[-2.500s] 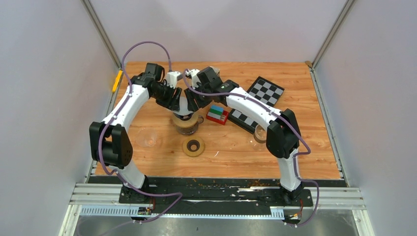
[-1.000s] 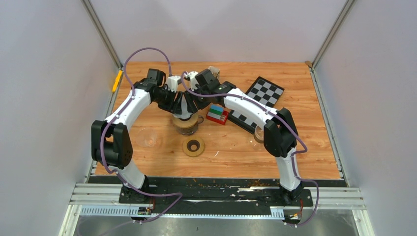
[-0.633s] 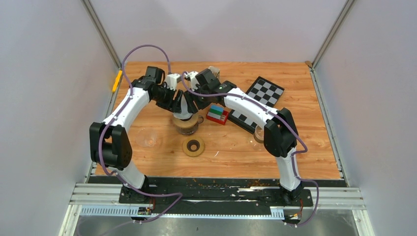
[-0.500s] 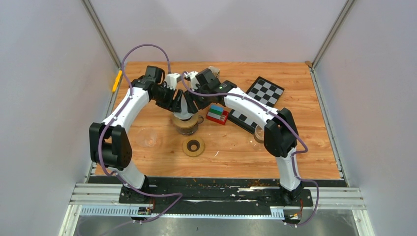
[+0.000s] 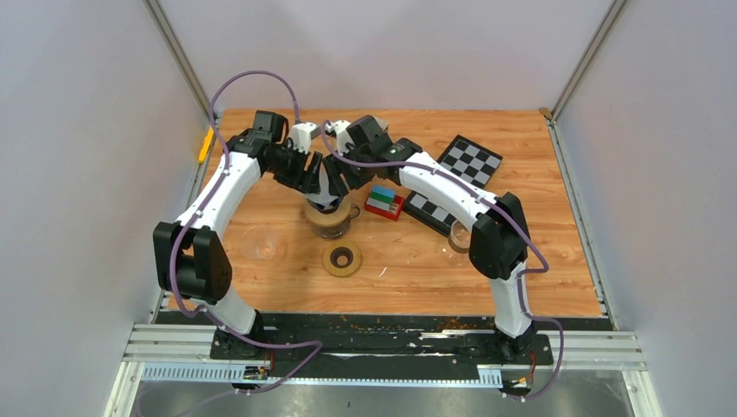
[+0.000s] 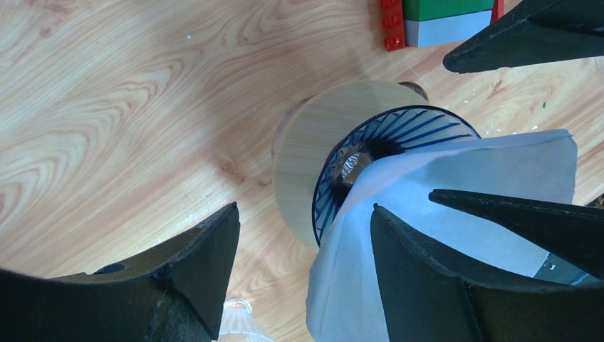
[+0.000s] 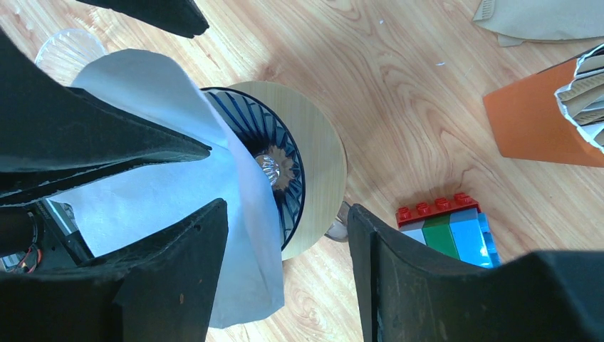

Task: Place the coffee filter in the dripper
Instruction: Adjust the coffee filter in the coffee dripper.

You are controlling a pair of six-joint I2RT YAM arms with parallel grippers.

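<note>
The dripper point(image 5: 330, 217), a blue ribbed cone point(image 6: 384, 132) in a pale wooden collar point(image 7: 324, 157), stands mid-table. The white paper coffee filter point(image 5: 327, 184) rises tilted from its mouth, its narrow end down inside the ribs point(image 7: 285, 142). Both grippers meet just above it. My left gripper point(image 6: 305, 206) is open, one finger over the filter point(image 6: 463, 185) and the other over bare wood. My right gripper point(image 7: 286, 204) is open too, one finger lying on the filter point(image 7: 153, 85). Neither pair of jaws pinches the paper.
A red, green and blue toy block point(image 5: 383, 201) lies right of the dripper. A wooden ring point(image 5: 341, 259) sits in front. Clear glasses stand at left point(image 5: 261, 243) and right point(image 5: 458, 236). Checkerboard cards point(image 5: 469, 159) lie far right. An orange holder point(image 7: 541, 121) holds more filters.
Both grippers have opened wider and both wrists have stayed about where they were. The filter stays between them over the dripper.
</note>
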